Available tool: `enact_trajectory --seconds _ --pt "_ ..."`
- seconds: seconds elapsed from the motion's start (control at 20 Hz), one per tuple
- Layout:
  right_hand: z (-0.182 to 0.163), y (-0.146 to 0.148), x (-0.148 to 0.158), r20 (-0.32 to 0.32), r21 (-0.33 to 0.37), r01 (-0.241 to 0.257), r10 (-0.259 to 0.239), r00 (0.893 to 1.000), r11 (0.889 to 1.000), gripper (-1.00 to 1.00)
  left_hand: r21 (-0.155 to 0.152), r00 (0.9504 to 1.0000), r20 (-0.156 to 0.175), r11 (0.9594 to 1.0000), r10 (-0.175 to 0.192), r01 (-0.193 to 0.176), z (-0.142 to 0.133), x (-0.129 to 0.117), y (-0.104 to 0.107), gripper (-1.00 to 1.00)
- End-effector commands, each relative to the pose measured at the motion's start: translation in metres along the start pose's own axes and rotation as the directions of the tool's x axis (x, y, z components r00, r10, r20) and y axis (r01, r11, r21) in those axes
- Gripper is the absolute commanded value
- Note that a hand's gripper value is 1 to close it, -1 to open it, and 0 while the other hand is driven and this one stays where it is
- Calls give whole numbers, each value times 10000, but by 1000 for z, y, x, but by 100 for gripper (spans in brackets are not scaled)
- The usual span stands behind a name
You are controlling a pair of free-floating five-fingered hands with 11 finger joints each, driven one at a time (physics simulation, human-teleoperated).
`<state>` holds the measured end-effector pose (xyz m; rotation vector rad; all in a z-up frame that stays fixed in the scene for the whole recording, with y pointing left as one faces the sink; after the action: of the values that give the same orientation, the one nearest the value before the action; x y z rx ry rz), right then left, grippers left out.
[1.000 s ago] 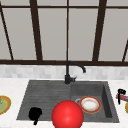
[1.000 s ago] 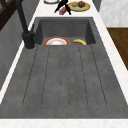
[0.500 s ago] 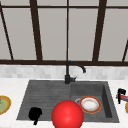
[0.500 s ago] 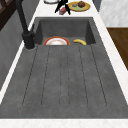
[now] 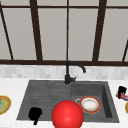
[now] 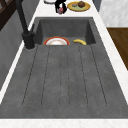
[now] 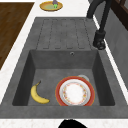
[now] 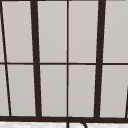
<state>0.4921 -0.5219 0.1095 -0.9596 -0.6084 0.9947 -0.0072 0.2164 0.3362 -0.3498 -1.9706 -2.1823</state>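
One change since before: your right hand [image 5: 121,91] now clamps the red thing [image 5: 119,95] on the counter [image 5: 10,85], right of the plate [image 5: 89,104]; left hand [image 5: 35,114], fingers unclear.

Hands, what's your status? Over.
Left hand hovering over drainboard. Right hand on red thing, counter right of sink. Plate, banana in basin.

Light was flat and even, with no clear source. The window [image 5: 67,30] panes read a dull, uniform grey. The white counter [image 6: 110,45] by the right hand [image 5: 121,91] was brightest; the sink [image 7: 45,62] basin right of the left hand [image 5: 35,113] was darker, with soft shading on its walls. No glare showed.
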Motion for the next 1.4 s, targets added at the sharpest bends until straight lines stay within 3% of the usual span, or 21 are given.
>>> enact_trajectory --seconds 0.0,0.5,1.35 --pt "-7 -10 15 -320 -357 150 -162 9994 9993 100 0 10000 0 10000 0 0 0 0 0 0" --pt "32 -54 72 -340 555 -221 240 9991 9982 100 0 10000 0 10000 0 0 0 0 0 0" --pt "66 -38 153 154 718 -278 267 9995 9970 100 0 10000 0 10000 0 0 0 0 0 0"
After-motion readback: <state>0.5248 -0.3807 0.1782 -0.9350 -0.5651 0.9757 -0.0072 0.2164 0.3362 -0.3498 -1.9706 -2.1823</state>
